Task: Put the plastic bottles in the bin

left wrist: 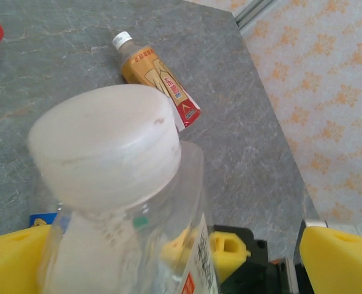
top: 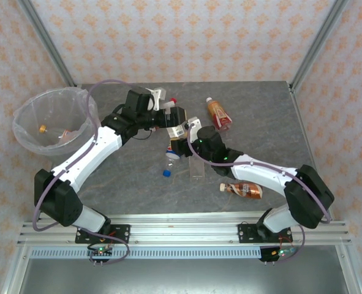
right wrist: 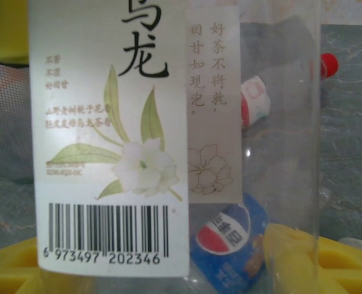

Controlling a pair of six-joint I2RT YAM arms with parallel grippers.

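The right hand [right wrist: 168, 269] grips a white-labelled bottle [right wrist: 107, 122] above the middle of the surface [top: 260, 122]. The left hand [left wrist: 174, 263] stands wide open astride the same bottle. The bin [top: 26, 139] sits at the far left corner. An orange-labelled bottle [top: 218, 113] lies near the far edge.

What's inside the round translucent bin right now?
Inside the round translucent bag-lined bin: an orange cap and a pale reddish piece, likely clear bottles. A purple cable covers its right edge.
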